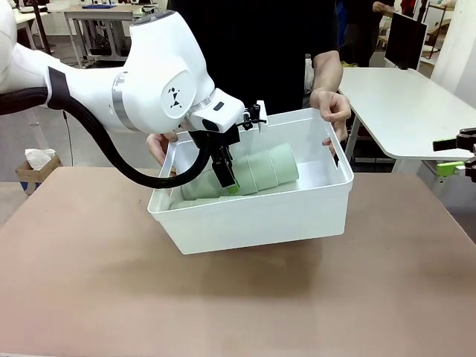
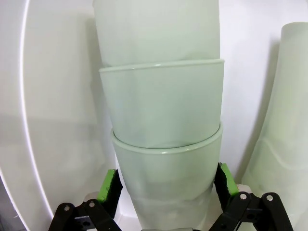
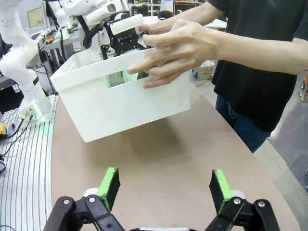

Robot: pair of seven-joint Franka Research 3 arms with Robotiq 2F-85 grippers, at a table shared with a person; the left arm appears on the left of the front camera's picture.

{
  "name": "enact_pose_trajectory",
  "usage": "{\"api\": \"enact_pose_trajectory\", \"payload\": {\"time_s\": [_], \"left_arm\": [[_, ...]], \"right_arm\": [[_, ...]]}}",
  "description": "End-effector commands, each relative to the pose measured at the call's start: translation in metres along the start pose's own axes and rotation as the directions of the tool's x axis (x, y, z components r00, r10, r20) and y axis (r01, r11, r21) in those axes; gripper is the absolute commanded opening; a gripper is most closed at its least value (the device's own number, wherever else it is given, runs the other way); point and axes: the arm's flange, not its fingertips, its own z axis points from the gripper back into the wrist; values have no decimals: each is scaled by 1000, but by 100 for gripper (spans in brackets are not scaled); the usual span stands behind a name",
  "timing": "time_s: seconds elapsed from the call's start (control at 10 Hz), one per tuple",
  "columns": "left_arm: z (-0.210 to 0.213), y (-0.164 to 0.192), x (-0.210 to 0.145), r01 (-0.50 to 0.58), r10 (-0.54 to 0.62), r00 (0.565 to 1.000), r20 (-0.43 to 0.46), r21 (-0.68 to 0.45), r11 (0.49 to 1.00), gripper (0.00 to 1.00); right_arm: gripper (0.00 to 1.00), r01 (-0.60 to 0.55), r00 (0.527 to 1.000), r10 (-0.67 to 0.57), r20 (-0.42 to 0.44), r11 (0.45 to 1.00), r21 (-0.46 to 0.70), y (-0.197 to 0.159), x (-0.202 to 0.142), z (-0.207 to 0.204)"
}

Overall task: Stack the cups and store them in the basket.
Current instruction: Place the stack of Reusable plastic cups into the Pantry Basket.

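Table [image 1: 89, 297] bare; person's hands [image 3: 178, 48] tilt basket [image 1: 253, 223], cups [image 1: 253, 172] not gripped.

No readable text, labels or numbers; only small unlettered black emblem on left arm joint [image 1: 174, 97]

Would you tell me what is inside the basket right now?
A stack of cups lies on its side in the basket, the left gripper open around it. The near wall hides the basket floor and the stack's lower side.
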Motion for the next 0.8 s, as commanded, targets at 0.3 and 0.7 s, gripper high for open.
{"api": "enact_pose_trajectory", "payload": {"time_s": [0.3,0.7], "left_arm": [[73,0,-8,6,8,991,134,-101,995,100],[164,11,-69,-2,56,951,303,-175,985,100]], "right_arm": [[100,-7,1000,7,6,1000,-6,-2,2,0],[100,-7,1000,7,6,1000,-6,-2,2,0]]}}
